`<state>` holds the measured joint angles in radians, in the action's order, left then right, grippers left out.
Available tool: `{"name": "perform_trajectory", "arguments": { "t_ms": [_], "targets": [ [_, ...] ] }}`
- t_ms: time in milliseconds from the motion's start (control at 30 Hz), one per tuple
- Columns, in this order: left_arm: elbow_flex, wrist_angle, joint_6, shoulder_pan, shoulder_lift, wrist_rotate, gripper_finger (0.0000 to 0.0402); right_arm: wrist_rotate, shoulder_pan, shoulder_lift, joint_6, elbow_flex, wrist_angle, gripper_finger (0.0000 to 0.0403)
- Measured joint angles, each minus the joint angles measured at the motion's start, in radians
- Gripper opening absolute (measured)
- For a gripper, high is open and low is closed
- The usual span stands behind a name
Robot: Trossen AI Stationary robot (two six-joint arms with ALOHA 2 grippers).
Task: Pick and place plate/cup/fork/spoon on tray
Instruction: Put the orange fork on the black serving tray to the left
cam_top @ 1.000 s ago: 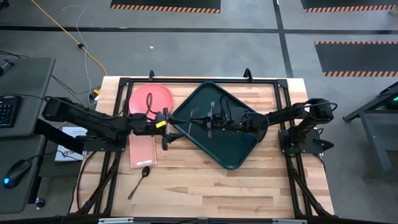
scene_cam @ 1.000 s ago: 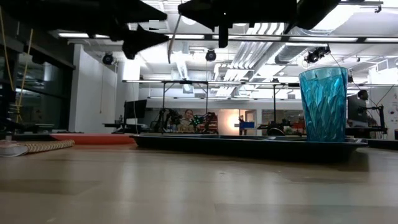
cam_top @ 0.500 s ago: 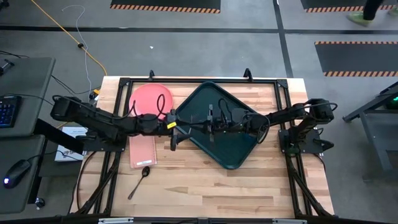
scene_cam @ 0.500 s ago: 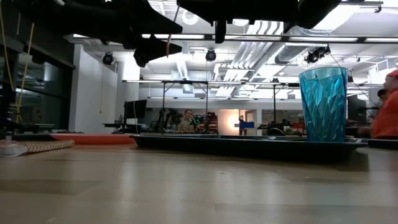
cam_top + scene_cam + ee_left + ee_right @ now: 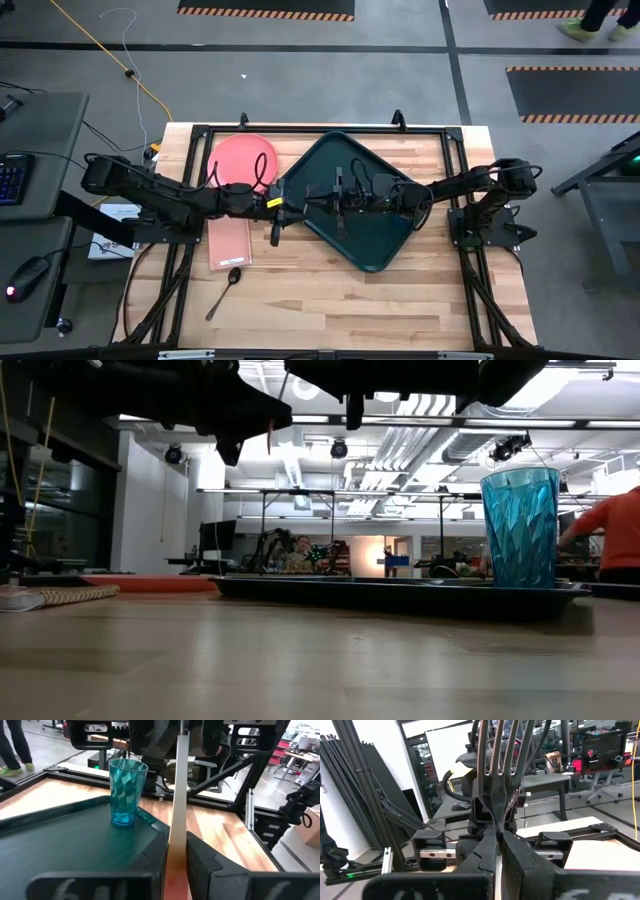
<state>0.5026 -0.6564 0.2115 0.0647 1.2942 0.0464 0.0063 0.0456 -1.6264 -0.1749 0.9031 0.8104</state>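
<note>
Above the tray (image 5: 365,225), the left gripper (image 5: 283,211) and right gripper (image 5: 338,197) are both clamped on the fork (image 5: 501,757); its pale handle is barely visible. The cup (image 5: 126,792) stands on the tray, hidden from above by the right arm.

Pink rectangular slab (image 5: 229,243) on wooden table (image 5: 300,300), person (image 5: 602,530) beyond

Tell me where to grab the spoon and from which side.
Take the spoon at mid-handle, coming straight down from above and closing across the slim handle. It lies flat on the table, so only its top side is open.
</note>
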Motion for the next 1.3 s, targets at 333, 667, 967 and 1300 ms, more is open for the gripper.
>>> {"name": "perform_trajectory", "arguments": {
  "t_ms": [333, 667, 967, 1300],
  "targets": [
    [-0.002, 0.130, -0.052, 0.001, -0.097, 0.074, 0.0038, 0.001, -0.003, 0.001, -0.033, 0.001, -0.017, 0.0060],
    [-0.034, 0.281, -0.064, 0.001, -0.276, 0.213, 0.0038, 0.018, -0.020, 0.001, -0.034, 0.002, -0.037, 0.0168],
    [-0.036, 0.372, -0.063, 0.003, -0.387, 0.097, 0.0038, 0.053, -0.020, 0.001, 0.087, 0.002, -0.093, 0.0190],
    [-0.036, 0.496, 0.156, 0.000, -0.341, -0.505, 0.0038, -0.039, -0.017, 0.001, 0.262, 0.001, -0.141, 0.0190]
  ]
}}
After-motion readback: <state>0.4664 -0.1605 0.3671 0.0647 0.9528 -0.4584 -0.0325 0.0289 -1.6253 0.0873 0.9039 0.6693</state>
